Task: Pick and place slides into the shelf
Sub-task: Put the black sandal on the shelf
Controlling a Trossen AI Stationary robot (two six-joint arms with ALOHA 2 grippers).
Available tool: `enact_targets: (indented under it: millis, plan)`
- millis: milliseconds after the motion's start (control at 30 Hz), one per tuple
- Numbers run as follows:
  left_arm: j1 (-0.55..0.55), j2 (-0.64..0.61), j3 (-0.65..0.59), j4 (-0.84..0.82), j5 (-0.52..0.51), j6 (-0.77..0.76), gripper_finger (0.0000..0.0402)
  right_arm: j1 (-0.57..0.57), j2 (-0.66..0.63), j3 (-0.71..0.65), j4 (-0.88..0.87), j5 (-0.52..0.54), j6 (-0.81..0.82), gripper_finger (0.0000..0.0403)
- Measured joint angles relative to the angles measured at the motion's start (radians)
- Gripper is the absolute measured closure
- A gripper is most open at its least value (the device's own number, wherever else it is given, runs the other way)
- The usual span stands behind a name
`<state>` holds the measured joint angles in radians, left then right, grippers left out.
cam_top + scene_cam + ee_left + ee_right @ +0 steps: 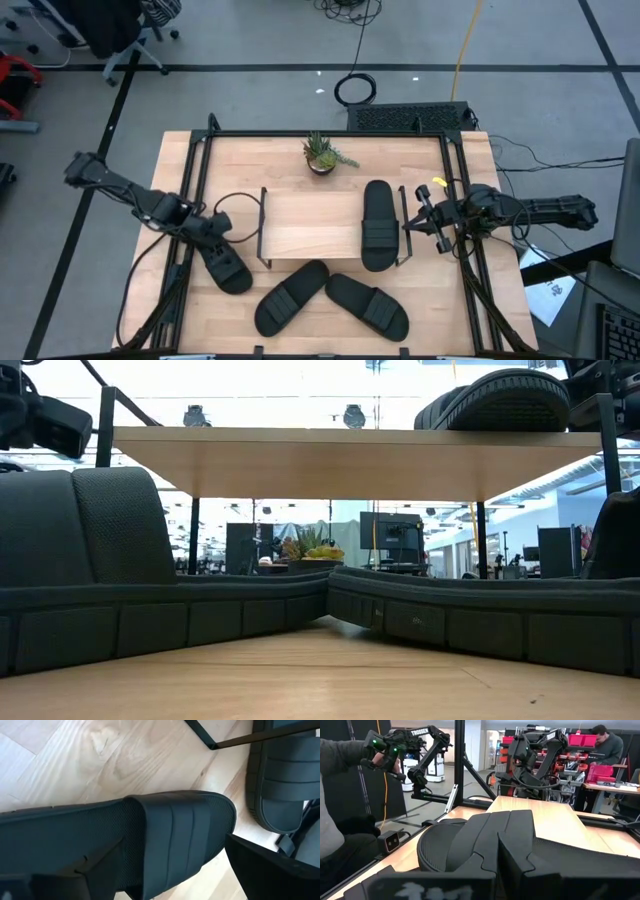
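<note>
Four black slides show. One slide [379, 225] lies on the shelf's wooden top [300, 228], toward its right end. Two slides [290, 297] [367, 304] lie on the table near its front edge. The fourth slide [230, 270] lies flat on the table left of the shelf. My left gripper [170, 875] hangs open over this slide, pointing steeply down. One finger [75, 870] is over its footbed and the other finger [265, 870] is past its toe end. My right gripper [410, 226] is shut and level, just right of the slide on the shelf. My left gripper stands open astride the strap [185, 835] of the slide on the table. I cannot tell whether a finger touches it. My right gripper points its shut fingers [520, 865] at the right side of the slide [480, 837] on the shelf. I cannot tell whether they touch it.
A small potted plant [322, 155] stands behind the shelf at the table's far edge. Black frame rails [195, 170] [455, 170] run along the table's left and right sides. In the right wrist view a person's sleeve [340, 795] shows beyond the table.
</note>
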<state>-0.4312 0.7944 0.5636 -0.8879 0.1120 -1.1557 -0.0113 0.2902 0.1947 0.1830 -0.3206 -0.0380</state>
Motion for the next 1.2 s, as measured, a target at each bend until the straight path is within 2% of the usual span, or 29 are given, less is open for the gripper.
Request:
enact_targets:
  millis: [233, 733, 1000, 1100, 1200]
  plan:
    - [-0.050, 0.032, 0.000, 0.000, -0.035, -0.054, 0.0077, 0.000, 0.008, 0.000, 0.000, -0.001, 0.000, 0.0403]
    - [-0.138, 0.217, 0.000, 0.035, -0.032, -0.079, 0.0076, 0.000, 0.008, 0.000, 0.011, -0.028, 0.018, 0.0403]
    - [-0.148, 0.288, 0.000, 0.224, -0.034, -0.018, 0.0076, 0.000, 0.008, 0.000, 0.019, -0.026, 0.026, 0.0403]
    - [-0.148, 0.314, 0.000, 0.237, -0.029, 0.002, 0.0077, 0.000, 0.008, 0.000, 0.023, -0.026, 0.026, 0.0403]
    - [-0.148, 0.343, 0.000, 0.240, -0.002, 0.026, 0.0105, 0.000, 0.008, 0.000, 0.023, -0.026, 0.026, 0.0403]
